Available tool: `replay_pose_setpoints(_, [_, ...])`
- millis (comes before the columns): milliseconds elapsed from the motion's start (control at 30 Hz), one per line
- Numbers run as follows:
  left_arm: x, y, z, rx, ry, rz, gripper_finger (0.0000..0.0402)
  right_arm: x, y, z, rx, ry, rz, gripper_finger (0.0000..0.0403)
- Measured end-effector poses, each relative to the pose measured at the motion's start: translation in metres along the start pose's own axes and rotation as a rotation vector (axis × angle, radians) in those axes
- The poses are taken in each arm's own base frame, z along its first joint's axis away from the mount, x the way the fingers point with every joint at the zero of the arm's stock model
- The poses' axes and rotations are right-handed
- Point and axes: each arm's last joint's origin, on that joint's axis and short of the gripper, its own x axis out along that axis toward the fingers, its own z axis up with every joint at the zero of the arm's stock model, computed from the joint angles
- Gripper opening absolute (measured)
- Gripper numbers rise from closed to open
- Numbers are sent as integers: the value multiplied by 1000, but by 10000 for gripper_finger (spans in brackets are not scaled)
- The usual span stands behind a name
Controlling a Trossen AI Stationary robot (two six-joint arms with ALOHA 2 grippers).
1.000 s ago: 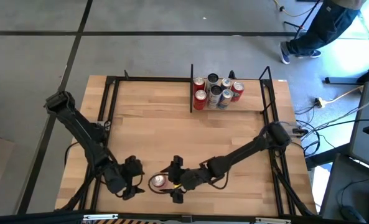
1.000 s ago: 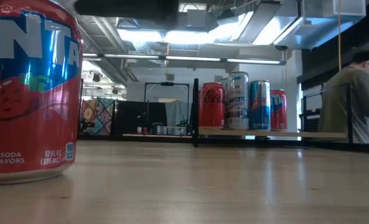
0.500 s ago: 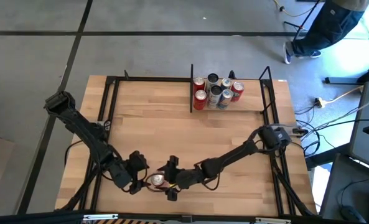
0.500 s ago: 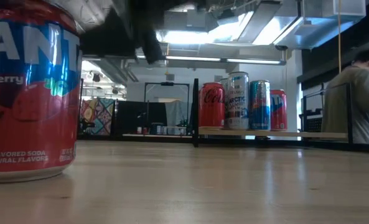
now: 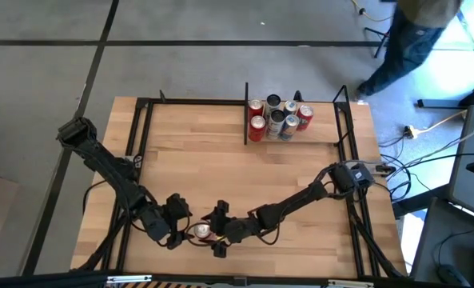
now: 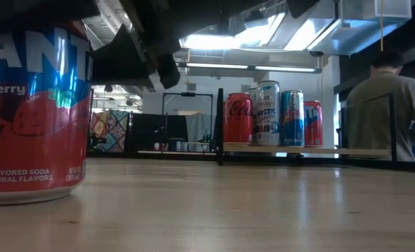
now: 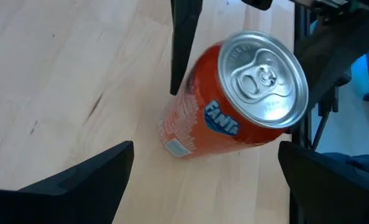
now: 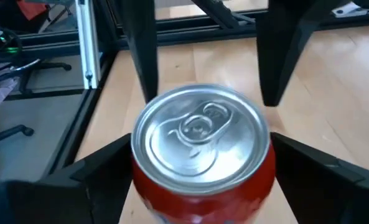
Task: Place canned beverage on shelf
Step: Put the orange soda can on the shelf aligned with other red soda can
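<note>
near the table's front edge the red fanta can [image 5: 202,232] stands upright between my two pincers, well apart from the shelf [image 5: 296,142] at the back. my right pincer [image 5: 219,232] is spread around it; my left pincer [image 5: 175,222] is spread beside it. if both close at once, i judge they collide or tip it.

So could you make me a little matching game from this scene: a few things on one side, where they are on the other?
Things:
1. Fanta can
2. left gripper
3. right gripper
4. group of cans

Places:
a. on the shelf at the far edge
b. between both sets of fingers
c. left of the Fanta can
d. right of the Fanta can

Pairs: 1-b, 2-c, 3-d, 4-a
</note>
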Motion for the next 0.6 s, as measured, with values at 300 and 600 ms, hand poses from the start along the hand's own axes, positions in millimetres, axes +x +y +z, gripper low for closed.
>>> replay_pose_setpoints(300, [-12,-3,1,-38,-9,-48,390,-3,-1,4,29,-8,-26,263])
replay_pose_setpoints(600, [-51,-8,5,-73,-39,-190,390,-57,15,52,13,18,10,263])
